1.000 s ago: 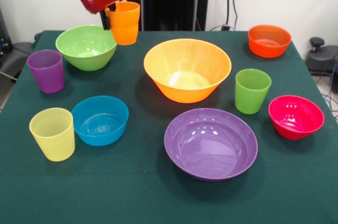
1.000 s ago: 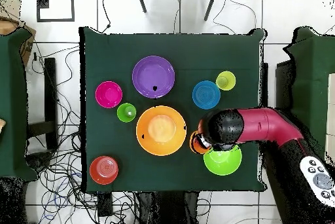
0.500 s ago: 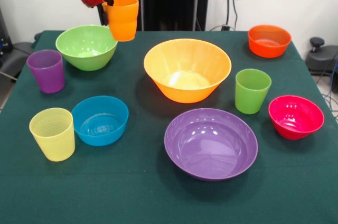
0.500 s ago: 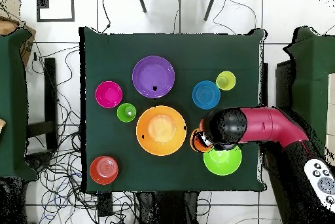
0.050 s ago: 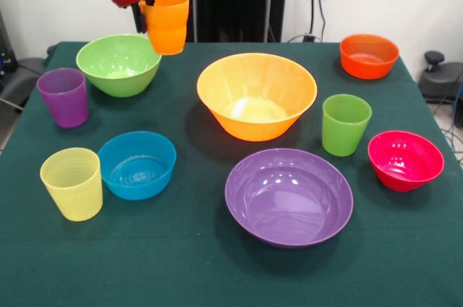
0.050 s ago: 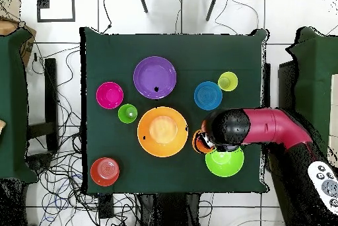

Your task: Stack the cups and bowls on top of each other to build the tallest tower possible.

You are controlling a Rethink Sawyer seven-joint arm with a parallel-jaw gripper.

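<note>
The gripper [image 5: 150, 4] holds the orange cup [image 5: 167, 24] clear of the counter [image 5: 188, 271], between the light green bowl [image 5: 119, 64] and the large orange-yellow bowl [image 5: 256, 95].

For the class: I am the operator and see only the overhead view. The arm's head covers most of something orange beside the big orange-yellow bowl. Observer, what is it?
Observer: An orange cup, upright, gripped at its rim by the end effector.
Operator: Is it resting on the table?
Observer: No. The front view shows it hanging above the table, beside the light green bowl.
Operator: I count only three cups.
Observer: The arm hides a purple cup, standing on the table next to that bowl.
</note>
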